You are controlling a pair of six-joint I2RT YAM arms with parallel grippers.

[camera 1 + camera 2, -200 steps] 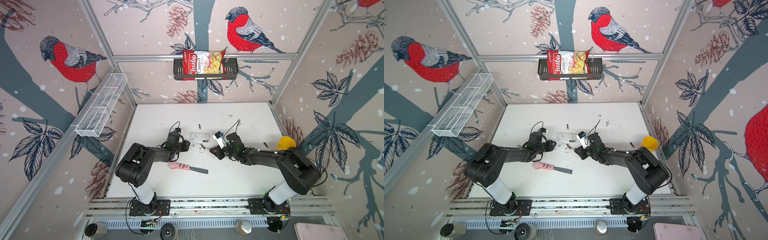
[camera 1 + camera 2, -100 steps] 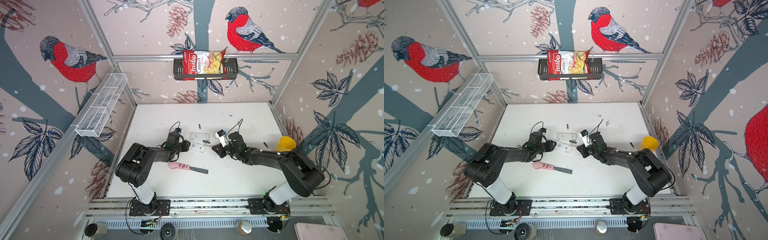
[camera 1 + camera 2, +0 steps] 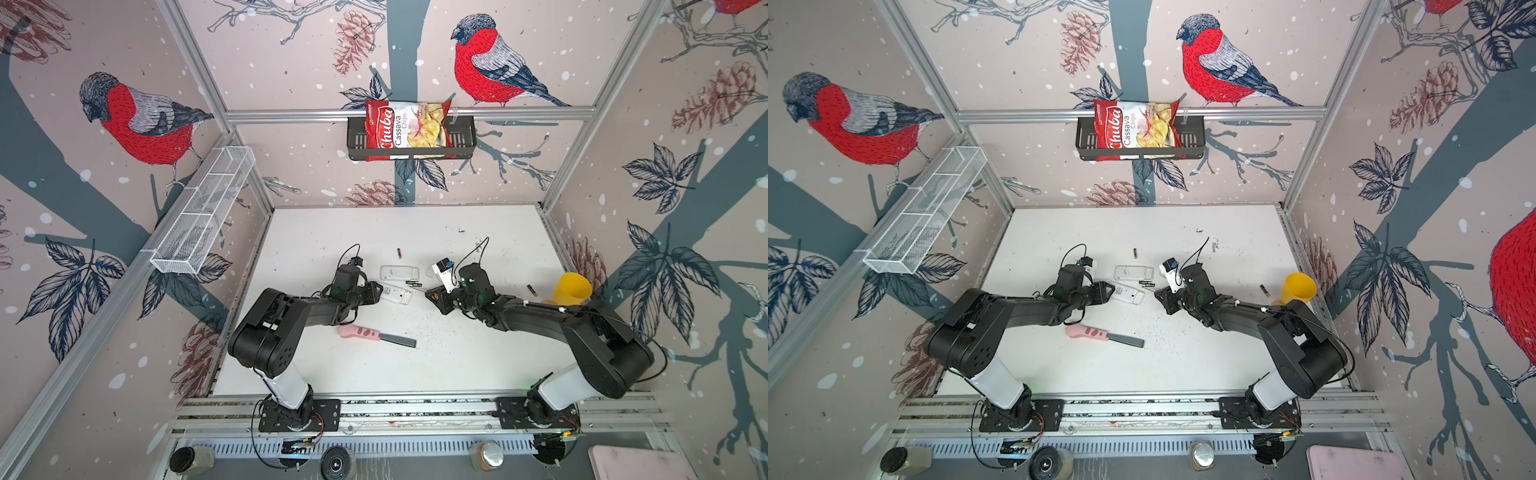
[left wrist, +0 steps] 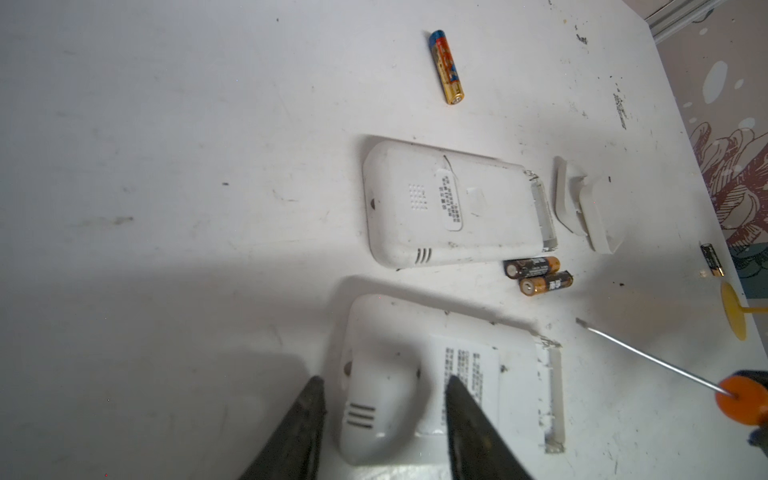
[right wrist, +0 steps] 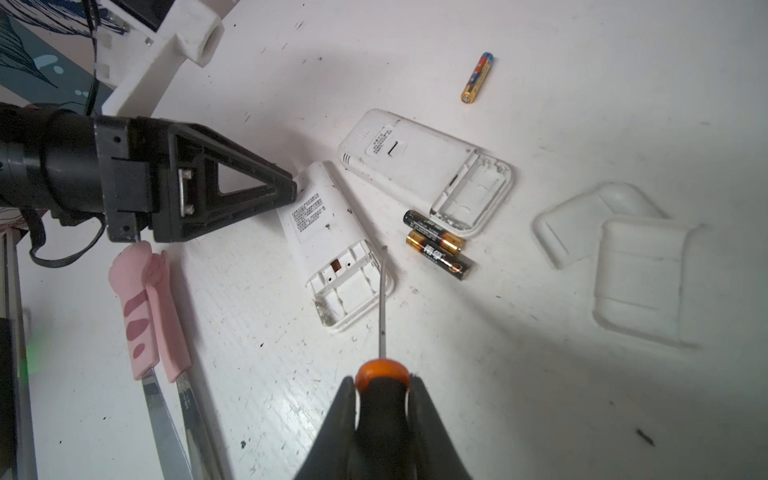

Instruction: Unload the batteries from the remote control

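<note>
I see two black-and-gold batteries point(image 4: 534, 267) lying side by side, touching each other, on the table point(image 4: 166, 166). They sit just off the uncovered end of the remote point(image 4: 399, 332) that my left arm is working.

The left gripper point(image 4: 384, 380) stands spread over that remote's rounded end. One finger point(image 4: 305, 415) clears the shell with table showing between. The other finger crosses the label, and I can't tell whether it touches.

The right gripper point(image 5: 382, 388) is pinched tight on the screwdriver point(image 5: 381, 373) by its black-and-orange handle. The shaft points at the remote's uncovered end, with its tip just beside it in the left wrist view.

Against a second ago, the left jaws have widened, and my right wrist has shifted slightly toward the back wall. The remote at my left gripper has shifted slightly; the second lies as it did.

My count:
- **Batteries:** four. Besides the pair, there is a colourful battery point(image 4: 446, 66) beyond the second remote, and a fourth battery point(image 3: 530, 289) well apart from my remote, past the right gripper.
- **Remotes:** two. The second remote point(image 4: 449, 203) lies back up just beside mine, on its back-wall side.
- **White covers:** two point(image 5: 582, 224), lying farther from my remote than the pair does.
- **Screwdriver:** one.
- **Pink tool:** one point(image 5: 145, 291), near the remote on the side toward the arm bases.
- **Yellow cup:** one point(image 3: 575, 286), well apart from the remote, beyond the fourth battery.
</note>
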